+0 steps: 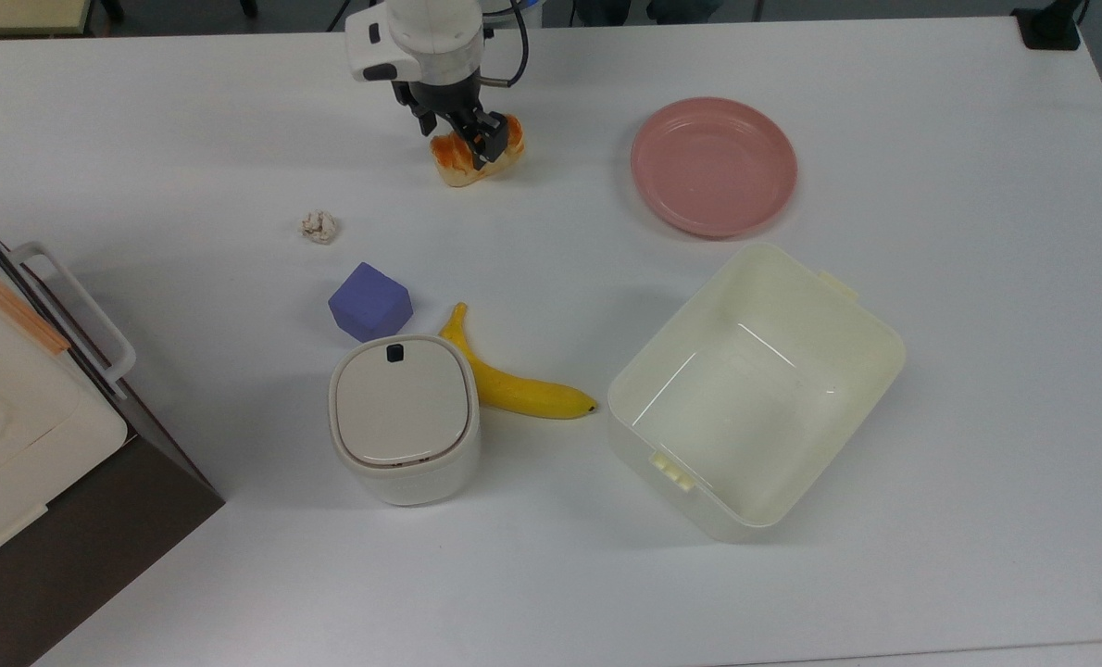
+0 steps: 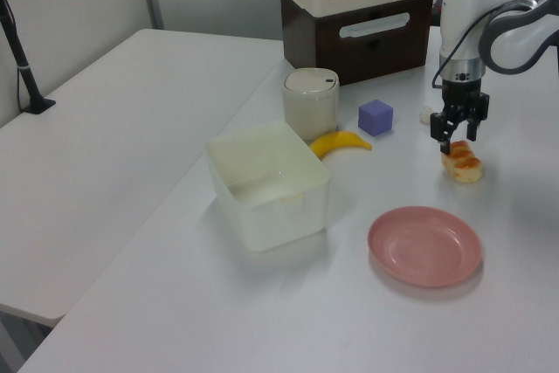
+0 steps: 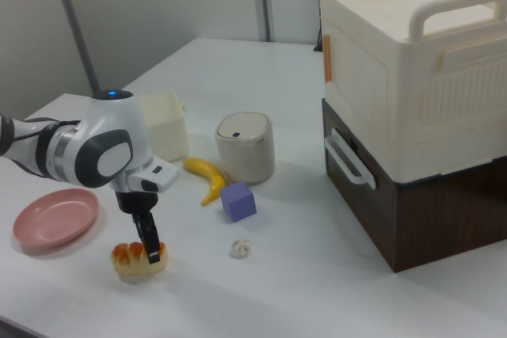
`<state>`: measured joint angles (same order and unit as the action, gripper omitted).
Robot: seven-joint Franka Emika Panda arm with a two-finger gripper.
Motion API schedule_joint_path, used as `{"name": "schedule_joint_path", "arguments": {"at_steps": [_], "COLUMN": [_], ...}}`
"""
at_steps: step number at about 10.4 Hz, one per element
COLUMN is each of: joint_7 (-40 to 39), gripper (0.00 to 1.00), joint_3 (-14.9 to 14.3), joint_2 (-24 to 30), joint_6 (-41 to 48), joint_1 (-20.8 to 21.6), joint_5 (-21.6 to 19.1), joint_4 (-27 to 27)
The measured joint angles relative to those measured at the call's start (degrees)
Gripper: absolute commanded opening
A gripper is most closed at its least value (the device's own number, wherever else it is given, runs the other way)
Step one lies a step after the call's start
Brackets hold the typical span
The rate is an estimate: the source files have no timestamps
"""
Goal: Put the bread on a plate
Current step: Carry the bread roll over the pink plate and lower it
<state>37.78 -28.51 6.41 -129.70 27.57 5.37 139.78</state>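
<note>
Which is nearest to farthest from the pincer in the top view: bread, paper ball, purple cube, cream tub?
1. bread: right under the pincer, near the table's far edge.
2. paper ball: to the top view's left, lower down.
3. purple cube: lower still, beside the lidded bin.
4. cream tub: farthest, toward the top view's lower right.
</note>
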Motion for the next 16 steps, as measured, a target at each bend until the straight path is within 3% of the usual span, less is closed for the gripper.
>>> {"name": "schedule_joint_path", "arguments": {"at_steps": [1, 2, 6, 9, 11, 14, 15, 16], "joint_7": [0.32, 0.56, 0.56, -0.57, -0.76, 2.74, 5.98, 7.46], "gripper": [0.03, 0.00, 0.00, 0.00, 0.00, 0.00, 0.06, 0.28], "joint_3": [0.04, 0.04, 0.04, 0.17, 0.36, 0.84, 0.93, 0.97], "joint_2": [-0.08, -0.10, -0.03, 0.09, 0.19, -0.14, -2.02, -5.47], "joint_6": [-1.91, -2.92, -3.49, 0.52, 3.91, 8.51, 8.51, 8.31], "joint_1": [0.42, 0.46, 0.45, 2.00, 7.84, 21.45, 27.00, 30.13], "joint_5": [0.00, 0.01, 0.05, 0.29, 0.30, 0.26, 0.26, -0.37], "joint_4": [0.99, 1.48, -0.03, -6.71, -11.98, -15.42, -15.74, -16.94]}}
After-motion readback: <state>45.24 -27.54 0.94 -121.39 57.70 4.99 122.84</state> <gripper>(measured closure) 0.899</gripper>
